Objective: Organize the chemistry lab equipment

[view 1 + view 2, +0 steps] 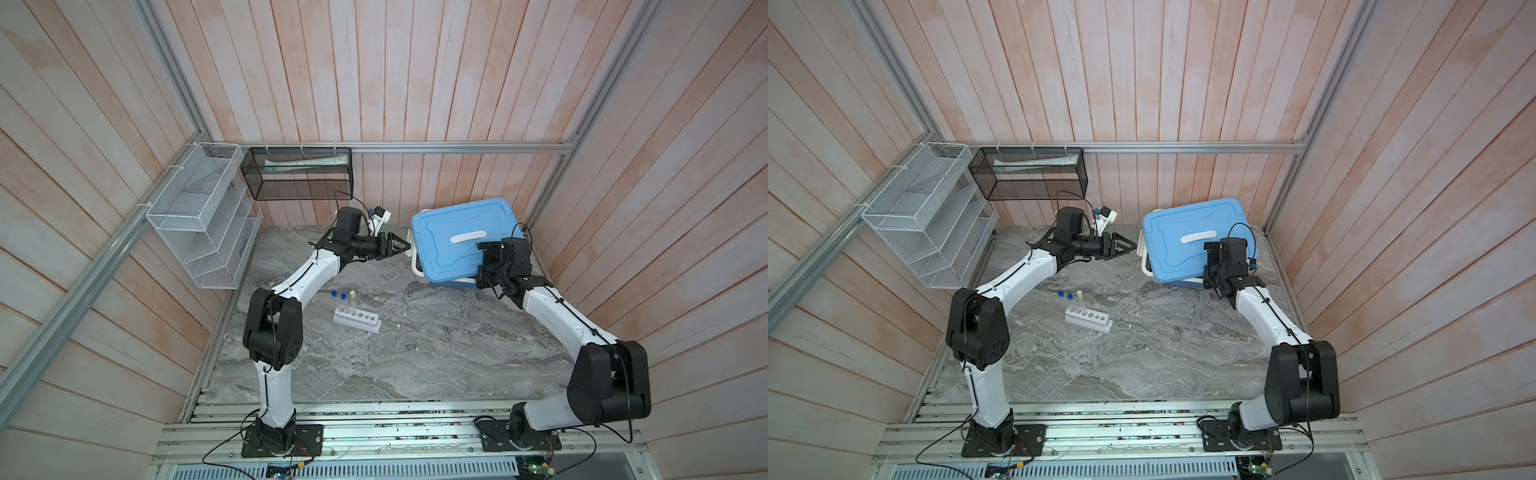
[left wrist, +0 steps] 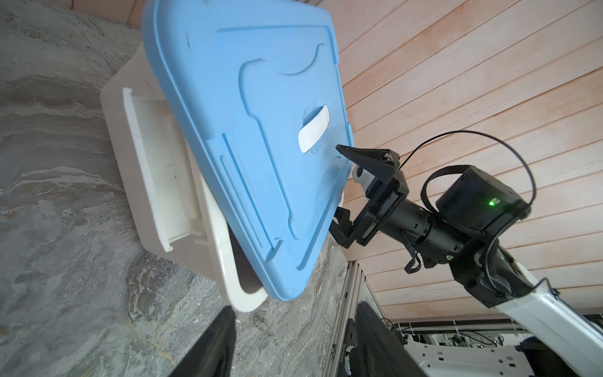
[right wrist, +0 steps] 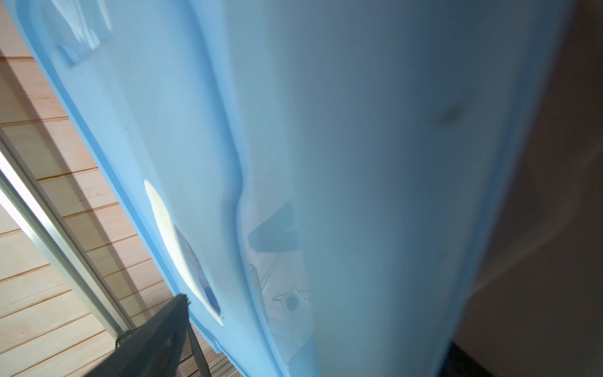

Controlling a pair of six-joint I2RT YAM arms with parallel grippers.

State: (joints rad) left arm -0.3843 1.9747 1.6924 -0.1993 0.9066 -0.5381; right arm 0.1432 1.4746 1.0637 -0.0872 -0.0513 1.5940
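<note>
Three capped test tubes (image 1: 344,304) stand in the white rack (image 1: 358,321) on the desk (image 1: 419,357), the left end effector (image 1: 404,248) hovers open beside the white bin (image 2: 156,163), and the right end effector (image 2: 338,186) straddles the tilted blue lid (image 1: 453,220) at its edge, jaws wide apart.

The grey marbled counter (image 1: 415,353) in front of me is carrying two things: a white rack (image 1: 357,323) is sitting left of the middle, and a white bin (image 2: 153,163) is resting at the far right, well apart.
</note>
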